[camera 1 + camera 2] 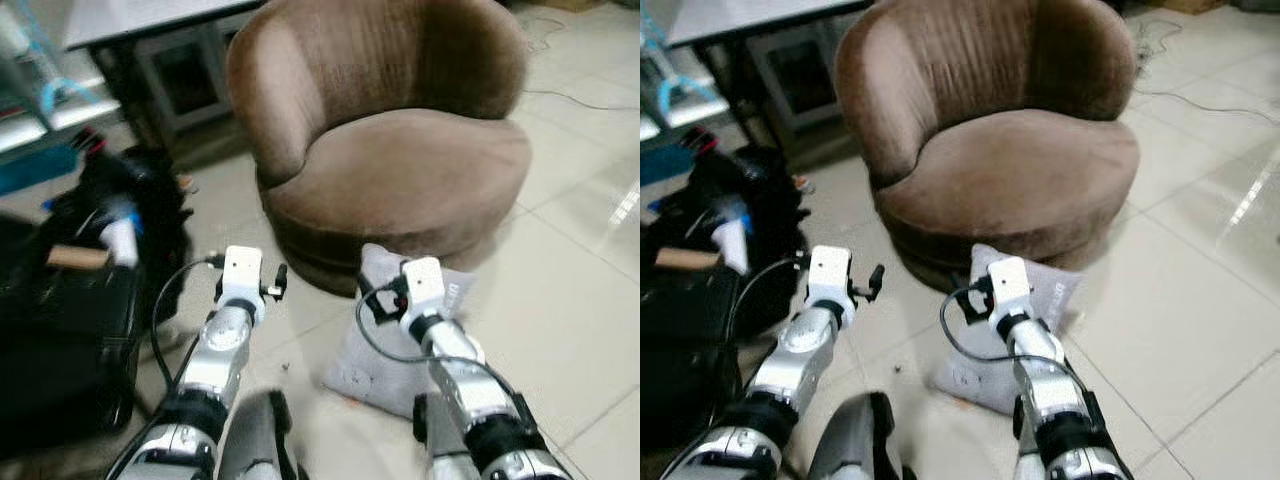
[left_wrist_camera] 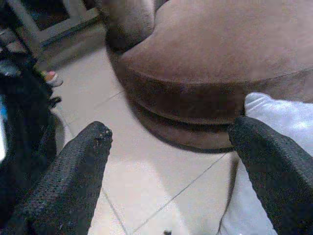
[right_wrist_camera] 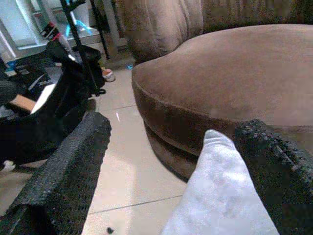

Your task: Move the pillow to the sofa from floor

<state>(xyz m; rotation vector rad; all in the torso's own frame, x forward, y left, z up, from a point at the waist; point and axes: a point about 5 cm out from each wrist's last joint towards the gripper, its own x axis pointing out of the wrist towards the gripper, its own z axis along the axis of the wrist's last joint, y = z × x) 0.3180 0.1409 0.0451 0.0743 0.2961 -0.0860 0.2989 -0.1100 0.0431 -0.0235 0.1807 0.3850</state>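
- A light tiled floor (image 1: 570,300) is being shown across the scene, with a thin cable trailing over it behind the seat.
- A round brown sofa (image 1: 400,170) with a curved back is being seen standing on the floor ahead of the robot, its seat bare.
- A heap of black bags and gear (image 1: 90,290) is being seen at the robot's left, just beside the sofa's base, with a pale table (image 1: 140,20) and shelving behind it.
- The pillow (image 1: 385,355), pale grey, is being seen propped on the floor, its upper edge leaning against the lower front of the sofa and its lower edge resting on the tiles.
- The right gripper (image 3: 171,147) is being held out in front of the robot over the pillow; its jaws are being kept wide apart, with one upper corner of the pillow lying between them, close against one finger (image 3: 279,161), and nothing being clamped.
- The left gripper (image 2: 171,147) is being held out over bare tiles to the left of the pillow; its jaws are likewise being kept wide, with the pillow's edge just beside one finger (image 2: 274,166) and the sofa's base ahead.
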